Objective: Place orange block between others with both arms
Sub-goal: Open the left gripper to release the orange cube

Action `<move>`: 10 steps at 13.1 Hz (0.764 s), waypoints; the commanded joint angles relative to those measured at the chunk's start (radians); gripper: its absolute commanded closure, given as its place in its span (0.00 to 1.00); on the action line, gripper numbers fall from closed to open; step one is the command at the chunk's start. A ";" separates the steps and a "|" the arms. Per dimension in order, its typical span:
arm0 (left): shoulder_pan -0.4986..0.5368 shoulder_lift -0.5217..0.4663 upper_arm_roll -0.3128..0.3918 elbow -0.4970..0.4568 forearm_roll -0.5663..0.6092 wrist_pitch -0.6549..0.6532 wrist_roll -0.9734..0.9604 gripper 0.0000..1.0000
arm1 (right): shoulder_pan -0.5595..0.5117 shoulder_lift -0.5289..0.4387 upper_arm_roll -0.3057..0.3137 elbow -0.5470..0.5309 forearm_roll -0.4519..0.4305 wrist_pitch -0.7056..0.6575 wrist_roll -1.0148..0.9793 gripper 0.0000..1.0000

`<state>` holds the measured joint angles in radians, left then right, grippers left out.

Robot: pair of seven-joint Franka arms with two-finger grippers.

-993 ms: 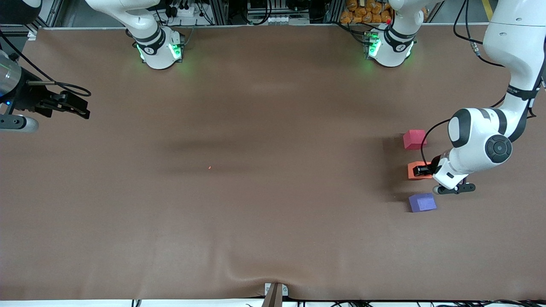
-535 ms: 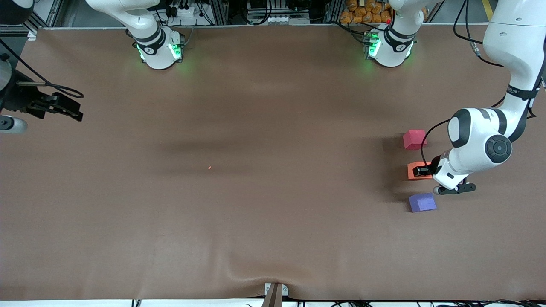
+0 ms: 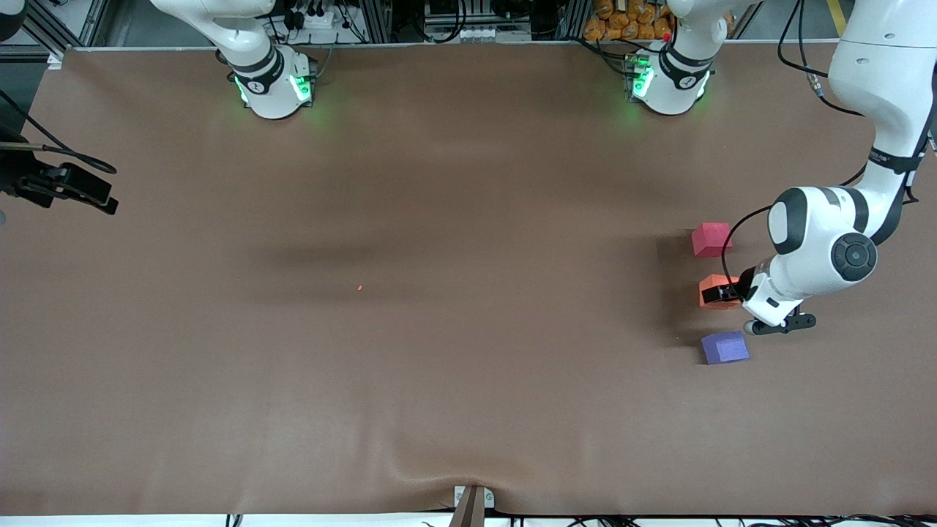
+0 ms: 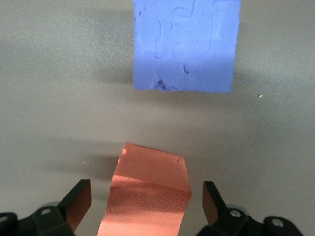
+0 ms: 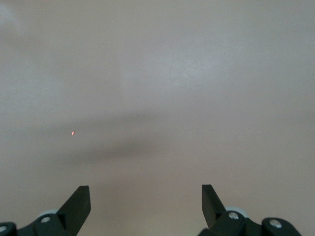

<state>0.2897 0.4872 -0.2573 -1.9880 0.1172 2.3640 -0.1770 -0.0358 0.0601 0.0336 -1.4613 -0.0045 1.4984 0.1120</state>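
Orange block (image 3: 714, 290): on desk (image 3: 439, 329), between red-pink cube (image 3: 711, 238) and purple-blue cube (image 3: 725, 347). Left gripper (image 4: 145, 201): jaws spread around it, not touching. Right gripper (image 5: 146, 199): waiting at right arm's end, jaws spread.

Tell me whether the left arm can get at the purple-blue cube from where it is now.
Probably yes. The left gripper stands open around the orange block, and the purple-blue cube lies just nearer the front camera, with only bare table between them. It would have to clear the orange block first.

Orange block (image 3: 714, 290) between the others, toward the left arm's end.
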 commanded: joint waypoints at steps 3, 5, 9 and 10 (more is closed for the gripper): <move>0.005 0.007 -0.005 0.015 -0.004 0.003 -0.012 0.00 | -0.023 0.003 0.029 0.015 -0.018 0.008 0.014 0.00; 0.005 -0.002 -0.007 0.027 -0.004 -0.003 -0.006 0.00 | -0.022 0.006 0.029 0.015 -0.011 0.002 0.017 0.00; -0.009 -0.074 -0.057 0.170 -0.004 -0.223 -0.012 0.00 | -0.032 0.006 0.028 0.013 0.000 -0.084 0.067 0.00; -0.009 -0.076 -0.071 0.232 -0.004 -0.302 -0.012 0.00 | -0.030 0.004 0.028 0.013 0.000 -0.101 0.067 0.00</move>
<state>0.2859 0.4412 -0.3017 -1.8483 0.1172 2.1978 -0.1775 -0.0418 0.0604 0.0396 -1.4609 -0.0046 1.4352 0.1543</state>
